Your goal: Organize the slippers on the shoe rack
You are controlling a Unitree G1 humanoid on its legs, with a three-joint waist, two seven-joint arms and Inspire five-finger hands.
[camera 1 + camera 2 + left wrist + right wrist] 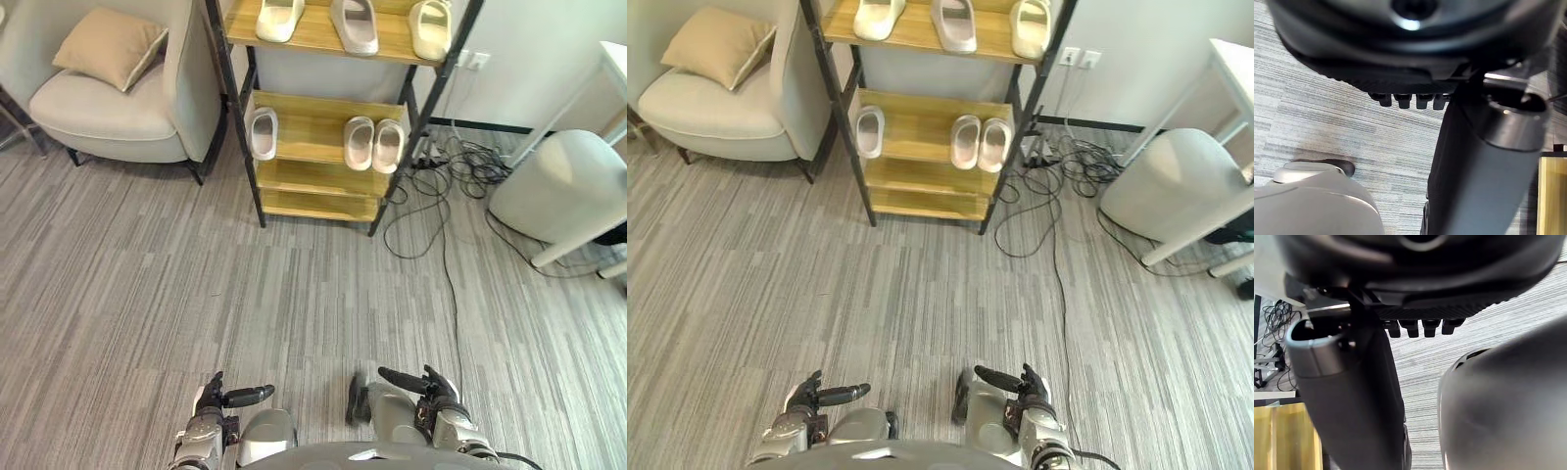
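Note:
A black-framed shoe rack [304,116] with wooden shelves stands at the far side of the floor. Three slippers lie on its upper shelf: a cream one at the left [279,18], a grey one in the middle [355,24], a cream one at the right [431,27]. On the shelf below, a single slipper [263,132] lies at the left and a pair [373,144] sits side by side at the right. My left hand [211,397] and right hand [438,390] hang low near my body, far from the rack. Both are open and hold nothing, with thumbs pointing inward.
A beige armchair [118,113] with a tan cushion [108,44] stands left of the rack. Black cables [446,186] sprawl over the floor to the rack's right. A white rounded stool [563,186] and a white table leg [578,245] stand at the far right.

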